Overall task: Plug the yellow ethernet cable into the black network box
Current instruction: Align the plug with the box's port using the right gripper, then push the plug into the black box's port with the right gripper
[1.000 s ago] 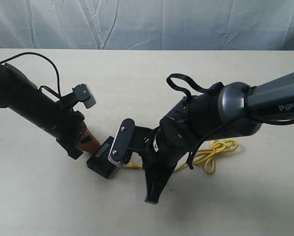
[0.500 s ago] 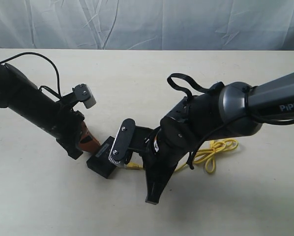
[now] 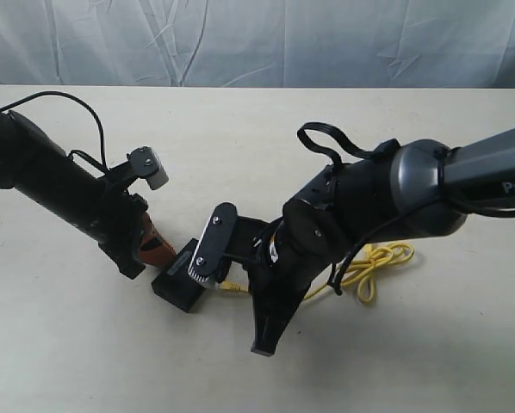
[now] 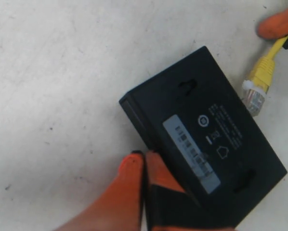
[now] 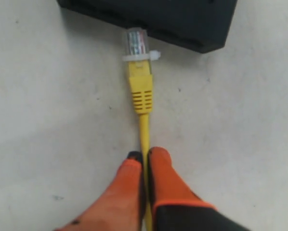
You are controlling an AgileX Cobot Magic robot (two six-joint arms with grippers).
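Note:
The black network box (image 4: pixel 202 139) lies flat on the table, label strip facing up. My left gripper (image 4: pixel 144 158) is shut, with nothing between its orange fingers. One finger (image 4: pixel 163 175) presses against the box's long side. My right gripper (image 5: pixel 144 156) is shut on the yellow ethernet cable (image 5: pixel 144 130) a short way behind the plug. The clear plug (image 5: pixel 136 43) points at the box's (image 5: pixel 153 14) side and its tip touches that side. In the exterior view the plug (image 3: pixel 232 287) sits just right of the box (image 3: pixel 180 282). The cable's looped knot (image 3: pixel 376 267) trails right.
The beige table (image 3: pixel 85 361) carries both arms, and a white cloth (image 3: pixel 257 43) hangs at the back. The right arm's bulky dark wrist (image 3: pixel 344 215) hovers over the middle. A black lead (image 3: pixel 77 107) loops above the left arm.
The right arm has shifted slightly and the plug has edged a little closer to the box. The left arm and the box have stayed put.

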